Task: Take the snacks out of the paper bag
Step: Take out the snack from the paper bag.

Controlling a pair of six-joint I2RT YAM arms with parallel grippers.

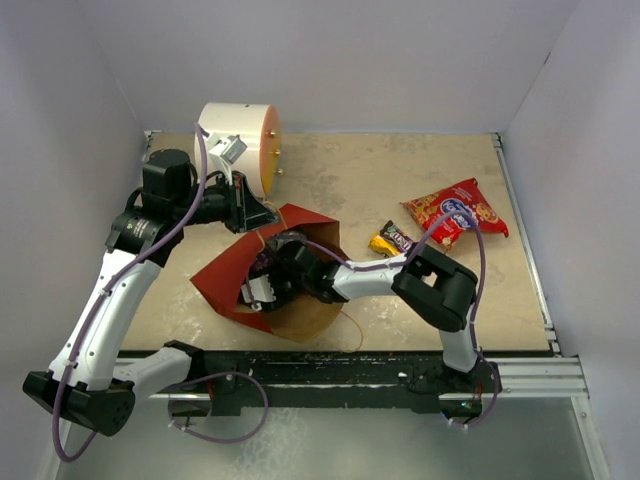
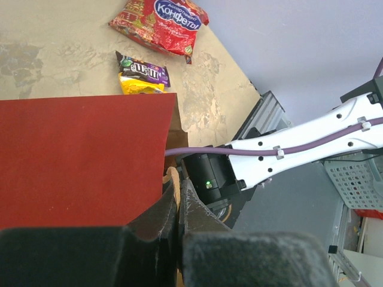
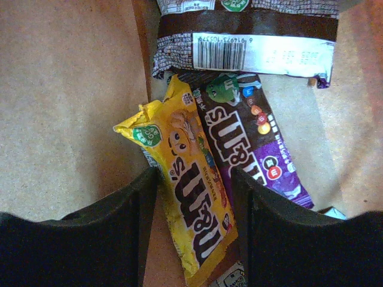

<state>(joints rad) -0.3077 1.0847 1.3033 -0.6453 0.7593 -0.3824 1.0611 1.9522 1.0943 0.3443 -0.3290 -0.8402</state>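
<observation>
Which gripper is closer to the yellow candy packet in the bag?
Right. The right gripper is inside the paper bag, open astride the yellow packet; the left gripper pinches the bag's cord handle outside.

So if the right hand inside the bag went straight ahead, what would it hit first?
Probably the yellow packet, lying between its open fingers; the brown-purple packet sits just beside it.

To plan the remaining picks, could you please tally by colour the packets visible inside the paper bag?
Yellow packet: 1
Brown-and-purple packet: 1
Brown-and-white packet, barcode up: 1
Total: 3 in clear view; scraps at the wrist view's bottom edge are too cut off to count.
</observation>
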